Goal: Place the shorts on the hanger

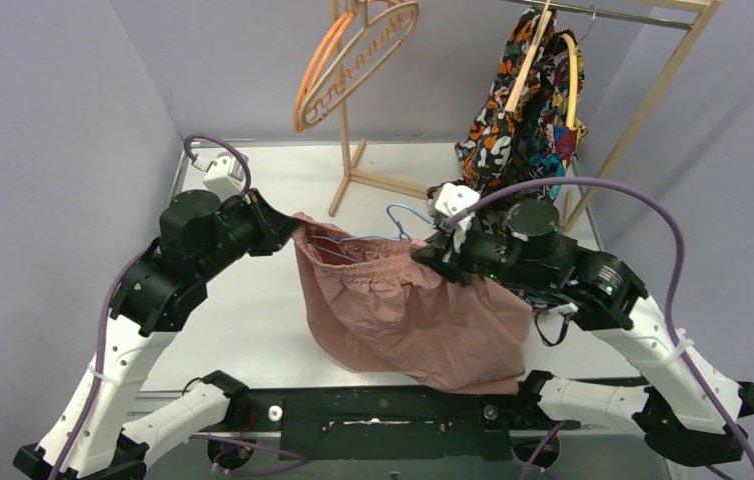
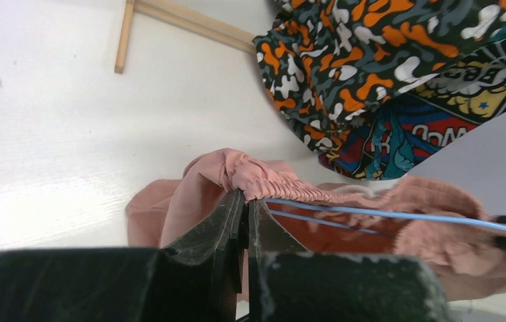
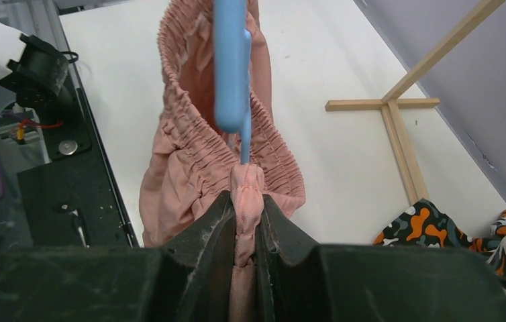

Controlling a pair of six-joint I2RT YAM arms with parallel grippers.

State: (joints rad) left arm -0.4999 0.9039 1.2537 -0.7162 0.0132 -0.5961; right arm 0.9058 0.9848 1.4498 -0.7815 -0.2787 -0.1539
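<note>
The dusty-pink shorts [image 1: 408, 320] hang above the table, stretched by the waistband between both grippers. My left gripper [image 1: 293, 232] is shut on the left end of the waistband [image 2: 270, 180]. My right gripper [image 1: 425, 252] is shut on the right end, with bunched pink fabric [image 3: 247, 184] between its fingers. The light-blue wire hanger [image 1: 405, 214] sits inside the waistband opening with its hook sticking up near the right gripper. Its wires [image 2: 398, 216] run along the waistband from the left jaw tips. In the right wrist view the hanger [image 3: 231, 60] appears blurred, just above the gripped fabric.
A wooden garment rack [image 1: 345, 150] stands at the back, with an orange hanger [image 1: 318, 70] and a pale wooden hanger [image 1: 383, 40] on it. The multicoloured patterned garment [image 1: 523, 110] hangs at the back right, close behind the right arm. The rack's base bars [image 3: 398, 134] lie on the table.
</note>
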